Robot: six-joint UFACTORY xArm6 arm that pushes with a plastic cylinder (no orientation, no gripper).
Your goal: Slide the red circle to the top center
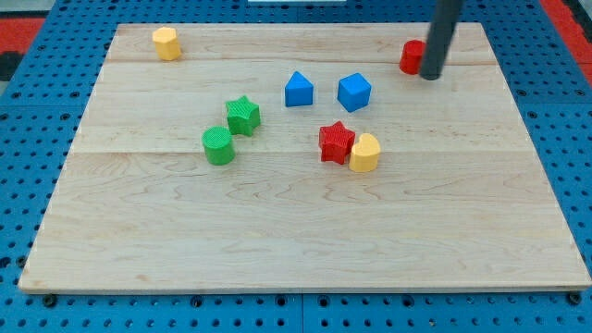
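The red circle (411, 56) sits near the view's top right of the wooden board (296, 231), partly hidden behind my rod. My tip (430, 76) rests on the board right against the red circle's right side, slightly below it. The rod rises from there out of the view's top.
A yellow block (166, 43) is at the top left. A blue block (299, 90) and a blue cube (354, 92) stand mid-board. A green star (243, 116) and green cylinder (218, 146) lie left of centre. A red star (336, 142) touches a yellow heart-like block (364, 154).
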